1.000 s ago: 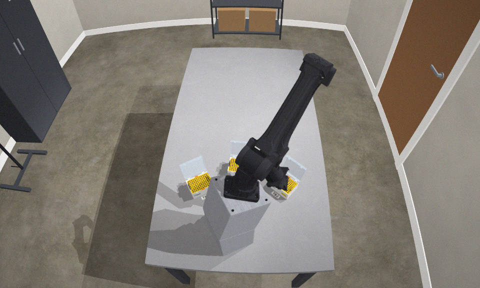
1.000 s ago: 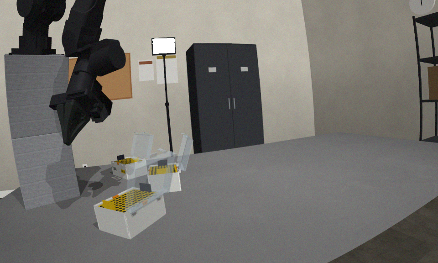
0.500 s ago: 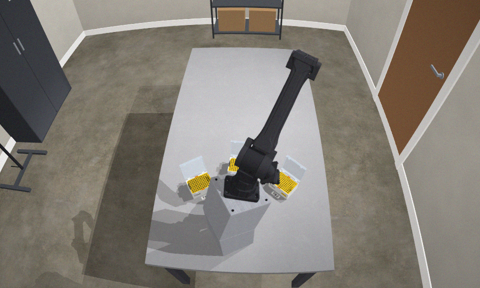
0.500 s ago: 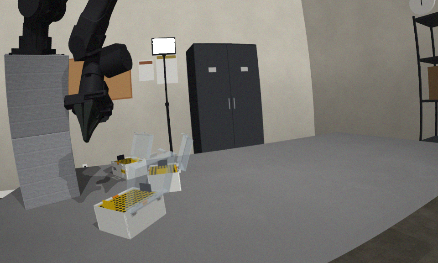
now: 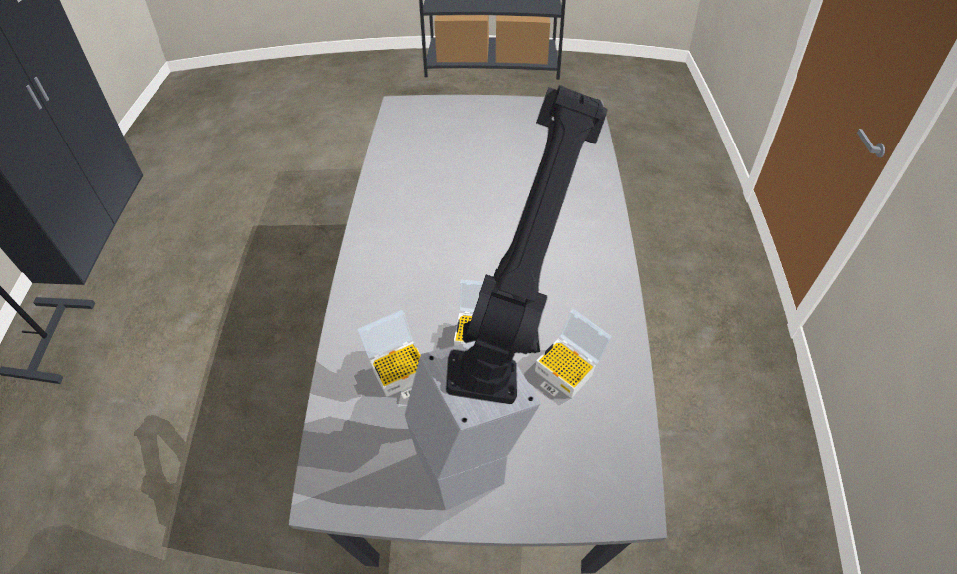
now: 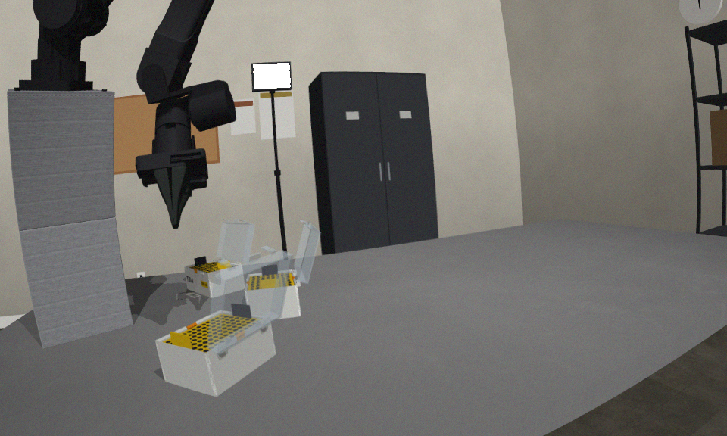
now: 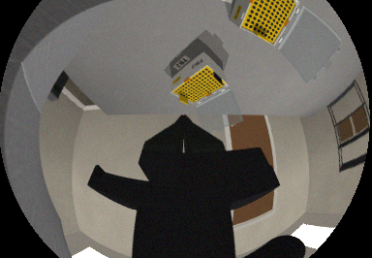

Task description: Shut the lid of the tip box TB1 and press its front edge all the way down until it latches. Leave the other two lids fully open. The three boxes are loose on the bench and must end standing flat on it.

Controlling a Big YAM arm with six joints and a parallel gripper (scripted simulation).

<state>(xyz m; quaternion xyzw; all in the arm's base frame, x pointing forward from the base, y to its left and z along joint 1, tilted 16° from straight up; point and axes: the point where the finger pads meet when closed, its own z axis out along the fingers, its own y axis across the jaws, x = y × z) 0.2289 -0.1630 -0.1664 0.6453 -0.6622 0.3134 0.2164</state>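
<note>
Three white tip boxes with yellow tip racks stand on the grey bench near the arm's pedestal, all with clear lids open. From above, the left box (image 5: 395, 365) has its label partly hidden behind the pedestal. The middle box (image 5: 460, 315) is mostly under the arm. The right box (image 5: 569, 362) reads TB2. In the side view the far box (image 6: 213, 273) carries a label, with the middle box (image 6: 273, 288) (TB1) and the near box (image 6: 213, 353) in front of it. My gripper (image 6: 175, 219) is shut and empty. It points down, high up near the middle box. The wrist view shows the fingertips (image 7: 182, 122) and two boxes (image 7: 197, 81) (image 7: 267, 0).
The tall grey pedestal (image 6: 65, 216) carrying the arm's base stands close beside the boxes. The arm's upper link (image 5: 549, 192) stretches over the bench. A black cabinet (image 6: 375, 160) and a lamp stand (image 6: 273, 162) are behind the bench.
</note>
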